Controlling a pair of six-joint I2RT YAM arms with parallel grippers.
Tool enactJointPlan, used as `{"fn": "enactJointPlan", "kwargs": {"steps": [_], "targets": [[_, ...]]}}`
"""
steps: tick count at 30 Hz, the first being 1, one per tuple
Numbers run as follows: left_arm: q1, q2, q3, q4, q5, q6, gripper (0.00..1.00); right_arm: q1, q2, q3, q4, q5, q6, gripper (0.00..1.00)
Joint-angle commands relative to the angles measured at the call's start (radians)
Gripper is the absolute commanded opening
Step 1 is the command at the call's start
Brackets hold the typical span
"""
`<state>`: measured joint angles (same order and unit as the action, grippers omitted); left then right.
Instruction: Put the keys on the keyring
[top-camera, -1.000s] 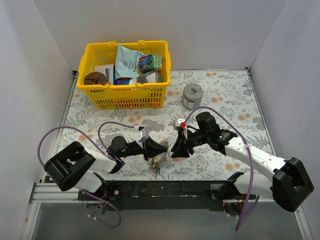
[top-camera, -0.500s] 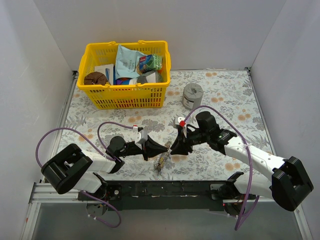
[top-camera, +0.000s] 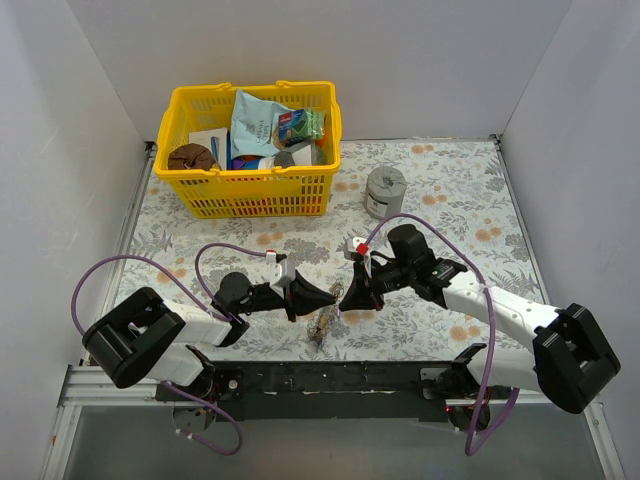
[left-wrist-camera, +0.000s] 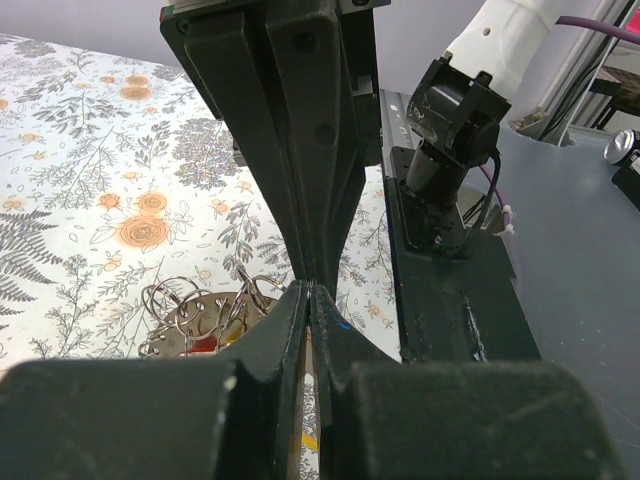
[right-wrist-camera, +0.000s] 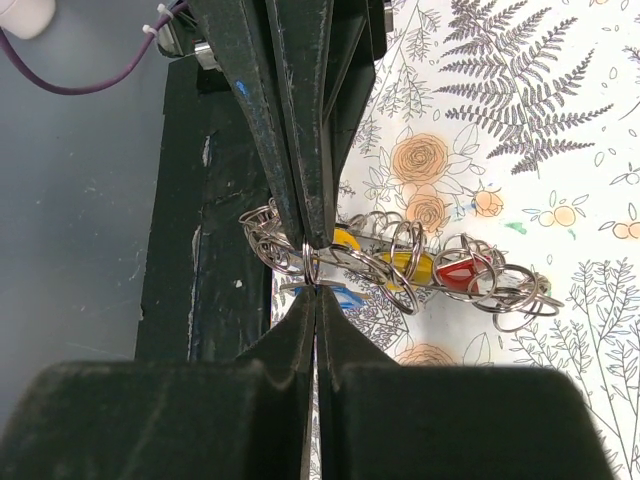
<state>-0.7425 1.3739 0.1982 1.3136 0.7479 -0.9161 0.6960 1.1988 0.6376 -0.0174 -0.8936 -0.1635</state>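
My left gripper and right gripper meet tip to tip well above the front middle of the floral table. Both are shut on one thin silver keyring, seen edge-on between the tips in the right wrist view. In the left wrist view only a metal sliver shows at my left gripper. The keys hang just below in a bunch with several rings. Yellow, red and blue heads show. The bunch also shows in the left wrist view.
A yellow basket full of packets stands at the back left. A squat grey metal cylinder stands at the back middle. The black base rail runs right along the table's near edge. White walls close in three sides.
My right gripper has moved a little left, so the gap to my left gripper has closed and the tips now meet. The bunch of keys has shifted slightly.
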Motion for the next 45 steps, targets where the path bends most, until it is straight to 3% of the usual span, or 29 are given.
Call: {"fn": "enactJointPlan", "kwargs": {"steps": [1,37,45], "targets": [[0.003,-0.003,0.020,0.400,-0.005,-0.012,0.00,0.000,0.024,-0.013,0.056,-0.051,-0.010,0.01],[0.003,0.010,0.009,0.457,0.010,-0.049,0.00,0.034,0.096,-0.064,0.402,-0.038,0.156,0.01],[0.003,-0.001,-0.006,0.435,-0.002,-0.032,0.00,0.034,-0.010,-0.073,0.265,0.048,0.095,0.28]]}}
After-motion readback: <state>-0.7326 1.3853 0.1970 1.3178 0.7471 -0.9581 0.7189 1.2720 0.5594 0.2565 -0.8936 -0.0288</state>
